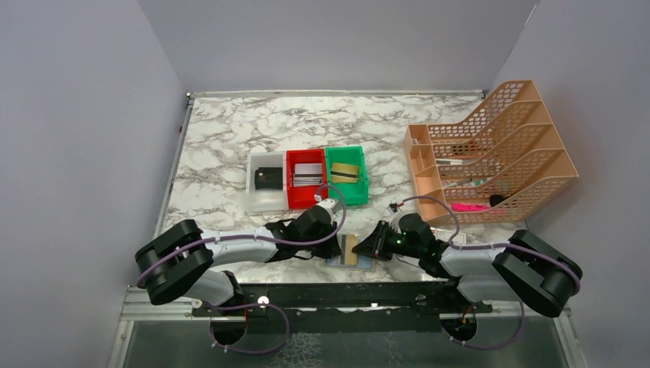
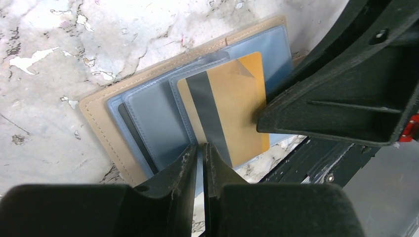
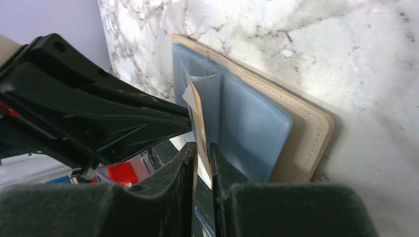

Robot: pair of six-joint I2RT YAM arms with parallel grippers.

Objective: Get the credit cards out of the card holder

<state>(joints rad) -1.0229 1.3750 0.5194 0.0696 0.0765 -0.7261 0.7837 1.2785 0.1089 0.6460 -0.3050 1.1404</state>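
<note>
two narrow claws: right gripper [image 3: 202, 148] has the gold card's edge between its part-open fingers, left gripper [image 2: 200, 148] a card holder [image 2: 99, 123] sleeve; contact mostly hidden.

no text, number, brand or sign can be read in any view. the gold card [image 2: 237, 98] in the card holder [image 2: 96, 113], at the near edge of the worktop [image 1: 230, 138], shows only a plain dark stripe and no print. the grey cards [image 1: 308, 175] in the red bin [image 1: 290, 180] and the striped card [image 1: 344, 173] in the green bin [image 1: 349, 195], near the middle of the worktop, are too small to read.
</note>
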